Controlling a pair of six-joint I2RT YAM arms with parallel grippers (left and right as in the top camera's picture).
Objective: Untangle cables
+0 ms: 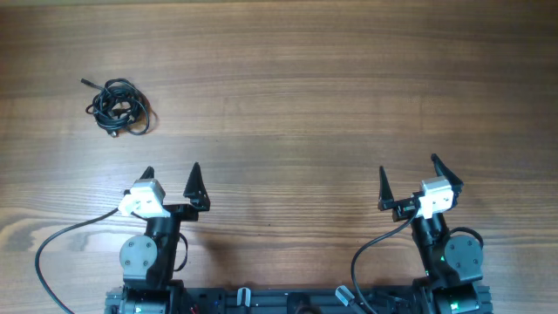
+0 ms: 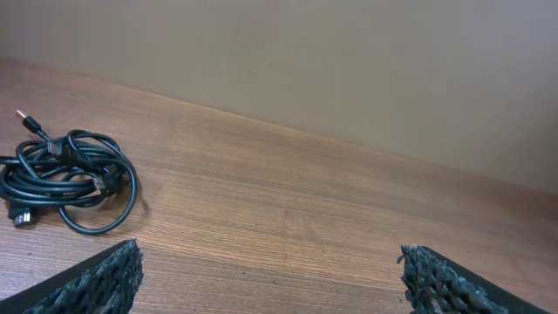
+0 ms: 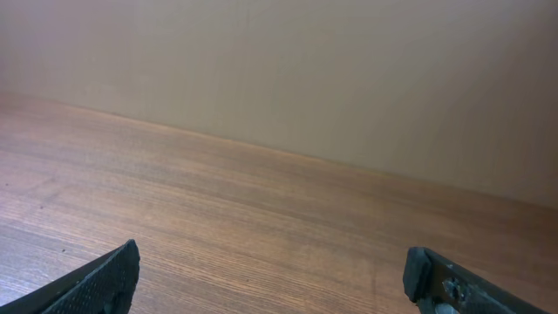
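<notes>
The cables (image 1: 119, 106) lie as a small knotted black bundle on the wooden table at the far left, with one plug end sticking out to the upper left. The bundle also shows at the left of the left wrist view (image 2: 68, 179). My left gripper (image 1: 171, 173) is open and empty near the front edge, below and to the right of the bundle and apart from it; its fingertips show in its wrist view (image 2: 270, 262). My right gripper (image 1: 408, 170) is open and empty at the front right, far from the cables, fingertips in its wrist view (image 3: 272, 266).
The wooden table (image 1: 305, 96) runs across the whole view. A plain beige wall (image 3: 305, 70) stands behind its far edge. The arm bases and their thicker black wires (image 1: 52, 253) sit along the front edge.
</notes>
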